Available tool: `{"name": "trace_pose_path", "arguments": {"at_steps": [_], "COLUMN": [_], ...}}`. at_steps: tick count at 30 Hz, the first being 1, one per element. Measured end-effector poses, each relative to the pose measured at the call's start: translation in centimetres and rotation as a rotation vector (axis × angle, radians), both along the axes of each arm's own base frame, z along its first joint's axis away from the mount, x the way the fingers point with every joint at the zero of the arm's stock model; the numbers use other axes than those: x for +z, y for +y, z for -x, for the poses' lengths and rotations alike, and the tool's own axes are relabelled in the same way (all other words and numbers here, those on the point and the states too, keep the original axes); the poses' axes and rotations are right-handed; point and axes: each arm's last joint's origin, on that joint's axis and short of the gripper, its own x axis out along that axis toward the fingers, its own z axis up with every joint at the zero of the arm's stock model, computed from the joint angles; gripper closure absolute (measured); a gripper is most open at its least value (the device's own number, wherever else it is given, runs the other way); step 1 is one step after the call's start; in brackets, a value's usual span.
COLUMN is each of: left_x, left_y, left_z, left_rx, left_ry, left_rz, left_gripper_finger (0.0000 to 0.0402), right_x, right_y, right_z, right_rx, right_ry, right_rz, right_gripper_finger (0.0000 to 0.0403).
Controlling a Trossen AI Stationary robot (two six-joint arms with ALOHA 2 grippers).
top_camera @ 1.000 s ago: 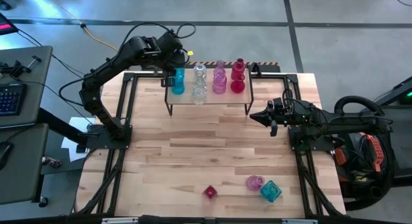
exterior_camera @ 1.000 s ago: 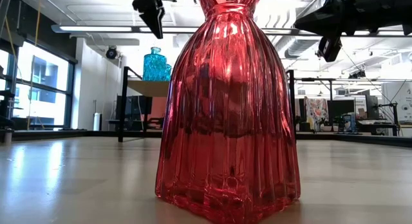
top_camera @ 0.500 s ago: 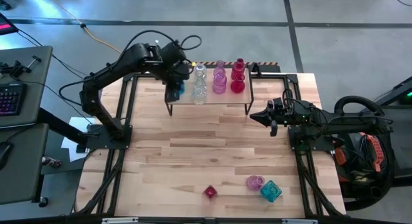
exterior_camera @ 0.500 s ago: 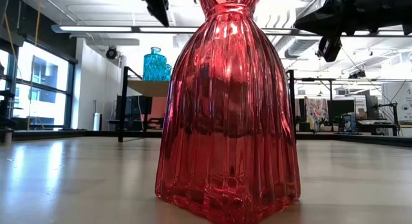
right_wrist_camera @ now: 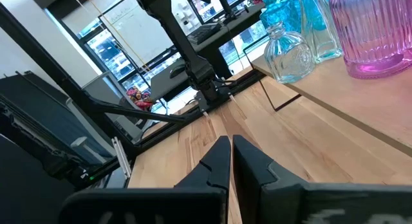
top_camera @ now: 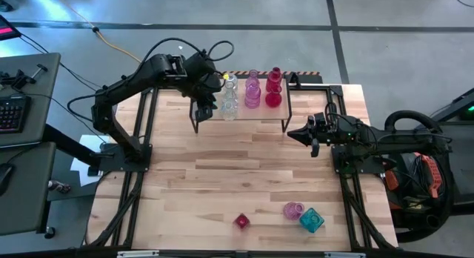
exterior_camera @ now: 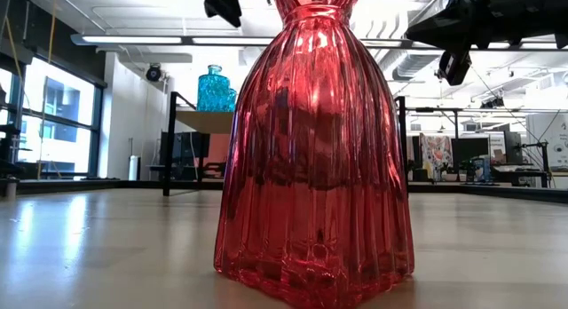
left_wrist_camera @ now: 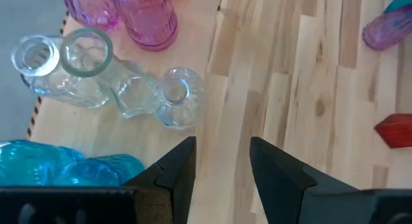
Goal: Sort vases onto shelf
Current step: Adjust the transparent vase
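Three vases are left to sort, all down at the near edge of the worktop: a small red vase, a pink vase lying next to it, and a teal faceted vase touching the pink one. The rest are lined up on the shelf at the far end: teal ones mostly hidden under the left arm, then clear vases, pink ones and red ones.

These are thin translucent glass, so I'd guess light, totally rigid, slick and easy to chip if they knock together. The ribbed red one fills the low view and flares wide at the base, so I'd pinch it at the narrow neck instead. The pink one looks tipped over and may roll when nudged. The faceted teal at least offers flat sides to squeeze.

The left tool hangs over the shelf's left end with its fingers apart and nothing between them, teal and clear glass just beside it. The right tool waits off the shelf's right end, clenched and empty.

No brands, labels or readable writing on anything that I can spot.
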Motion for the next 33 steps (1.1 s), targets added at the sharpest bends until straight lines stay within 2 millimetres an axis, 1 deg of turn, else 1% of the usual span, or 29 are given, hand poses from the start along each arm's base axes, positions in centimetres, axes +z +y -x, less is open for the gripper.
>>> {"name": "trace_pose_path", "arguments": {"at_steps": [5, 11, 16, 22, 29, 33], "left_x": [-0.6, -2.8, -5.2, -7.3, -9.1, -9.8], "left_y": [-0.2, -0.7, -1.2, -1.1, -1.2, -1.4], "left_z": [0.0, -1.1, -2.2, -3.1, -3.6, -3.9], "left_rx": [0.035, 0.008, -0.024, -0.091, -0.097, -0.104], "left_ry": [0.030, 0.066, 0.075, 0.057, 0.055, 0.031], "left_rz": [0.035, 0.047, 0.045, 0.003, 0.001, -0.007], "left_gripper_finger": [0.0266, 0.0266, 0.0266, 0.0266, 0.0266, 0.0266], "right_x": [0.0, 0.2, 0.8, 1.0, 1.0, 1.0], "right_y": [0.0, -0.2, -0.3, -0.3, -0.3, -0.3], "right_z": [0.0, 0.0, 0.0, 0.0, 0.0, 0.0], "right_rx": [-0.001, -0.012, -0.019, -0.023, -0.024, -0.024], "right_ry": [0.000, -0.019, -0.078, -0.107, -0.101, -0.101], "right_rz": [0.000, 0.002, 0.007, 0.011, 0.010, 0.010], "right_gripper_finger": [0.0402, 0.0402, 0.0402, 0.0402, 0.0402, 0.0402]}}
